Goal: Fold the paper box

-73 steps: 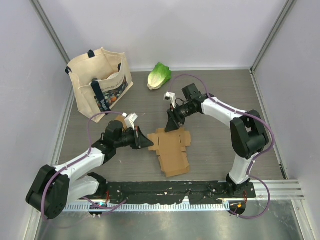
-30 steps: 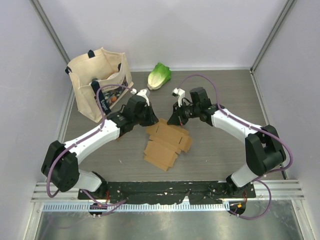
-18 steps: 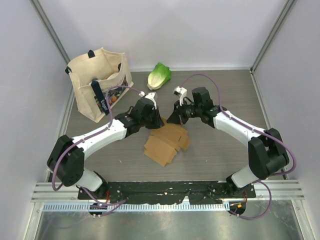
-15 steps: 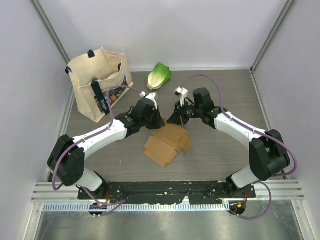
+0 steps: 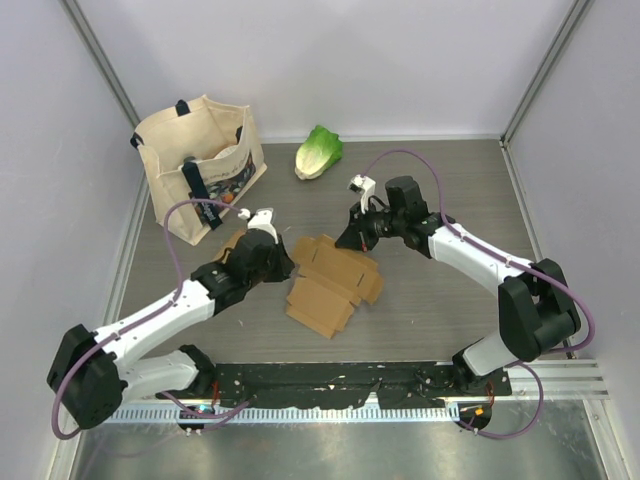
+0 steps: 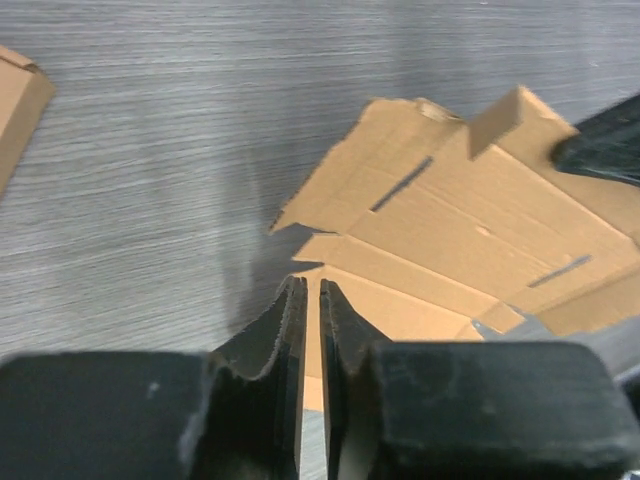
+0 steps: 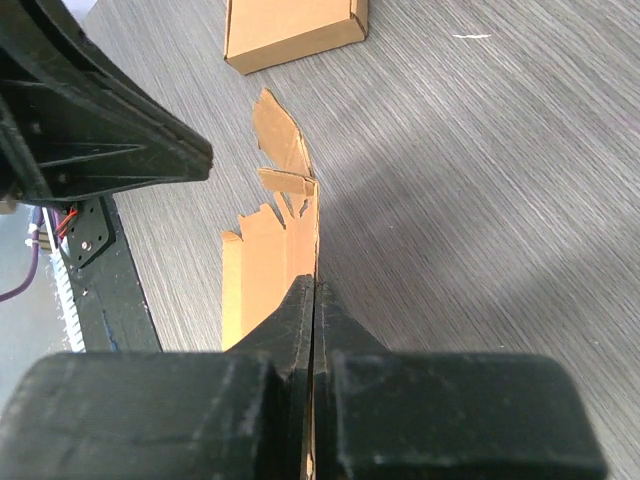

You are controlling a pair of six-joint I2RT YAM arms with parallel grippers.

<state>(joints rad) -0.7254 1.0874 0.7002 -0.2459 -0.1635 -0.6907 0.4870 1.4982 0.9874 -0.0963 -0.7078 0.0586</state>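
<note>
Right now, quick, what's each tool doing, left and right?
Left tool: open just a crack, holding nothing, tips at the paper box.
Right tool: closed on an edge of the paper box.

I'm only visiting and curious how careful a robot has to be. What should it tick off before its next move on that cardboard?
1. Right gripper pinches the cardboard at its far edge: ok.
2. Left gripper has a hold: not ok. Its fingers stand slightly apart at the cardboard's edge, clamping nothing.
3. Cardboard shaped into a box: not ok. It lies mostly flat with its flaps open.
4. Tote bag and lettuce apart from the cardboard: ok.
5. Small folded box out of the left gripper's way: cannot tell.
</note>
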